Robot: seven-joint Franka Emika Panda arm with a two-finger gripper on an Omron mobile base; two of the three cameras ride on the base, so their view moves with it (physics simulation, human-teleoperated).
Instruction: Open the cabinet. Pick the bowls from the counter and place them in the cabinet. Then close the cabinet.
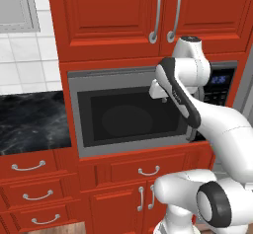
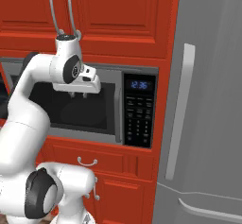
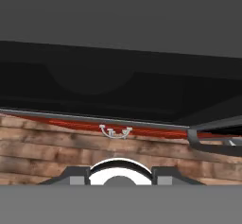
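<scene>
Above the pincer (image 2: 78, 94), shut cabinet (image 2: 71, 5)

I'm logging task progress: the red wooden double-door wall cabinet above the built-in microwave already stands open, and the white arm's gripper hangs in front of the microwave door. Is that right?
Not quite. The red wooden double-door wall cabinet is still closed: in the left base view both doors lie flush, their curved silver handles side by side. The rest holds: the gripper hangs before the microwave door.
</scene>
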